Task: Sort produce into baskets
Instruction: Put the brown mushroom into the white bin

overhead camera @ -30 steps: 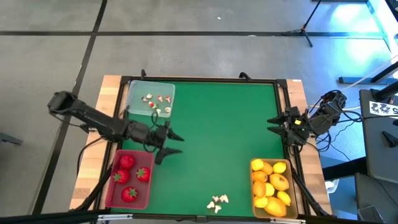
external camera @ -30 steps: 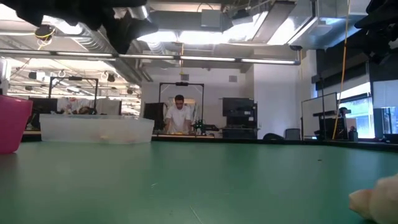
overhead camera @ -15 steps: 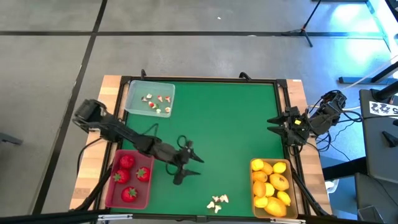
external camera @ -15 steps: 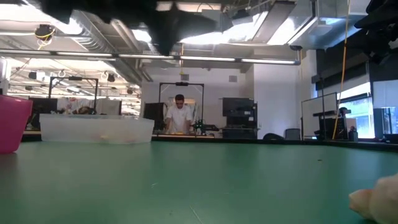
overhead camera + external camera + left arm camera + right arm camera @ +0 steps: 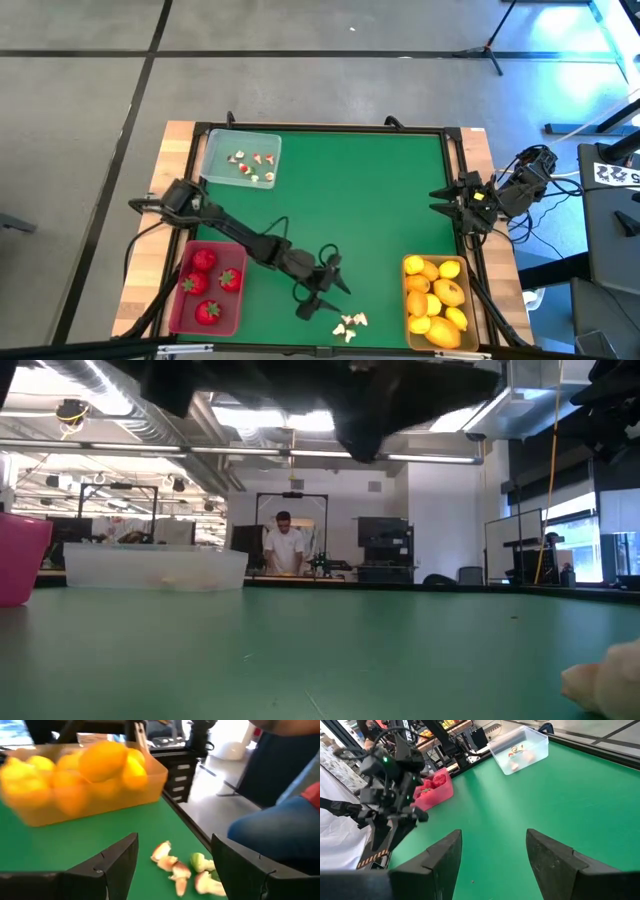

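Left pincer (image 5: pixel 322 290) hung over green worktop (image 5: pixel 370 200), fingers spread, empty, just beside loose white-and-red bits (image 5: pixel 349 324) near front edge. Right pincer (image 5: pixel 452 205) parked at worktop's right edge, fingers spread, empty.

Tomatoes (image 5: pixel 208 285) sat in pinkish-red basket (image 5: pixel 178 310), lemons (image 5: pixel 435 298) in tan-yellow basket (image 5: pixel 408 300), several bits already in clear basket (image 5: pixel 215 145).

Risks, judged:
- Bits tiny, clustered: closing fingers could scatter them or nip two at once.
- Cluster close to front edge: nudge could push pieces off.
- Long carry to clear basket: weak pinch could drop piece midway.
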{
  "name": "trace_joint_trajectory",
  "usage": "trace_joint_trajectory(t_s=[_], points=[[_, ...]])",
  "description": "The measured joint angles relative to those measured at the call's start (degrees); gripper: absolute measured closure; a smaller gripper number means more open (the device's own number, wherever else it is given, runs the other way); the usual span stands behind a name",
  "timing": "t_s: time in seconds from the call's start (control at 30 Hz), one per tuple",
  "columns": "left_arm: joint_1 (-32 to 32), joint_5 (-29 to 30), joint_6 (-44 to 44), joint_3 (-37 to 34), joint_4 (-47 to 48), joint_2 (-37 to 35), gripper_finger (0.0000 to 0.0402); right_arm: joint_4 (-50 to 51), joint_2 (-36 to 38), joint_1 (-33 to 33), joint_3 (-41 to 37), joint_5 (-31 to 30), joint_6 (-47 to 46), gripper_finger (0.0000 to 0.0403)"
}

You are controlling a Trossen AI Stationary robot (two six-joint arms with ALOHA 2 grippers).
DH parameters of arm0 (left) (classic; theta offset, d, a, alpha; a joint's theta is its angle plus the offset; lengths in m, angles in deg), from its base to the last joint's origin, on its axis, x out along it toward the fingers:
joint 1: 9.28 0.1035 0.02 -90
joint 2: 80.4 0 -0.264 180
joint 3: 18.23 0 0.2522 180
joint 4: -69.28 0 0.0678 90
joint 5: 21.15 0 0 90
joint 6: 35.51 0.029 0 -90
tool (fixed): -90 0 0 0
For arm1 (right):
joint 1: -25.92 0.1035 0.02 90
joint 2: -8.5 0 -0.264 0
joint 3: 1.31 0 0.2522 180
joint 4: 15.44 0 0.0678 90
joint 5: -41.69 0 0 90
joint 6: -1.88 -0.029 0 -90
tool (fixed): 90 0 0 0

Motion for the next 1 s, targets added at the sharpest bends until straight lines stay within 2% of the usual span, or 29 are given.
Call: trace_joint_trajectory(t_s=[0.23,0.5,1.0], points=[[0.00,-4.97,-2.78,5.17,0.41,7.35,0.0155,0.02,0.00,-0.01,0.00,0.00,-0.02,0.0182],[-0.04,-5.10,-3.10,6.32,0.45,11.86,0.0155,0.03,0.00,-0.01,0.00,0.02,-0.02,0.0182],[-0.05,-5.07,-0.34,6.26,1.16,11.91,0.0155,0.02,0.00,0.00,0.00,0.07,-0.02,0.0182]])
